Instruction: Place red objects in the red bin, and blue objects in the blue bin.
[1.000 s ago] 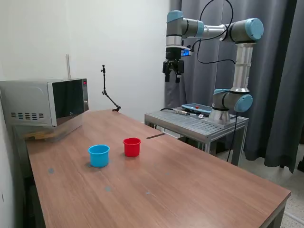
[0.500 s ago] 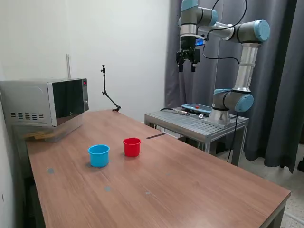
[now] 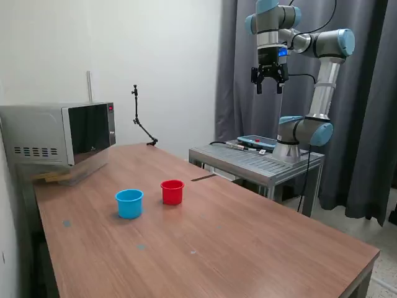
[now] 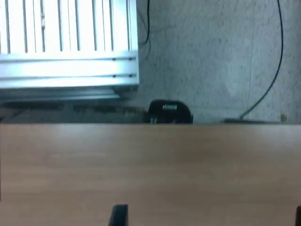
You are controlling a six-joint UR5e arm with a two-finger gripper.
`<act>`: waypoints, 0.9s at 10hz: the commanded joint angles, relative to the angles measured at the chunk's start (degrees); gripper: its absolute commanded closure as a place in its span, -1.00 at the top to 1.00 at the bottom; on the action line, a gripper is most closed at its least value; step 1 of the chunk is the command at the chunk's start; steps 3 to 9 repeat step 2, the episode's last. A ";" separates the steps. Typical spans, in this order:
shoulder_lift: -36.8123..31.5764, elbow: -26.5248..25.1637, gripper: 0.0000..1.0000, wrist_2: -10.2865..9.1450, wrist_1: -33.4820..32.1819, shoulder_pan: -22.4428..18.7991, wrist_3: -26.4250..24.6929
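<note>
I see the red bin (image 3: 172, 192) and blue bin (image 3: 129, 203) standing side by side, apart, near the middle of the desk (image 3: 248, 248), blue toward the exterior view's left. No cubes show. My gripper (image 3: 268, 85) hangs high above the desk, jaws released and empty.

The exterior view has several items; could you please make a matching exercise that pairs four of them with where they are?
Things:
1. blue bin
2. red bin
3. microwave
4. gripper

Places:
A. high in the air, before the dark curtain
B. table's far corner, on the exterior view's left
C. on the table, on the exterior view's right of the other cup
D. on the table, on the exterior view's left of the other cup

Pairs: 1-D, 2-C, 3-B, 4-A
</note>
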State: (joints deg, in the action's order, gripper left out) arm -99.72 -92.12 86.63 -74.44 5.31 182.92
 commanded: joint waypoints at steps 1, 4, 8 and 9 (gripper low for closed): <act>-0.13 -0.08 1.00 -0.06 3.23 -0.39 -0.02; -0.13 -0.08 1.00 -0.06 6.20 -0.39 -0.11; -0.13 -0.08 1.00 -0.06 6.20 -0.39 -0.11; -0.13 -0.08 1.00 -0.06 6.20 -0.39 -0.11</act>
